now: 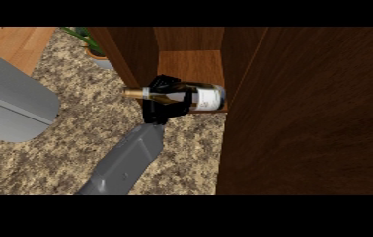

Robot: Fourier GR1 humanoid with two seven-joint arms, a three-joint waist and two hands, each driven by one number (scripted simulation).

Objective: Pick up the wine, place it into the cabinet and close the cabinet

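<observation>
Wine bottle [191,97] lay on its side at the centre of the frame, neck pointing left, base and white label just inside the front edge of the cabinet [191,65] shelf. One hand [162,107] showed, its grey forearm rising from the lower edge; which side it belonged to could not be told with certainty, though it was judged the left. Its fingers [166,81] were curled round the bottle's shoulder and neck, gripping it.

Risks, as judged:
- The bottle sat at the shelf lip only. Released there, it could roll out onto the worktop [80,132].
- The open cabinet door [291,112], filling the right of the frame, stood just beside the label. A sideways shift could knock the bottle against it.
- Closing the door before the bottle was fully inside would jam the door against the glass.
</observation>
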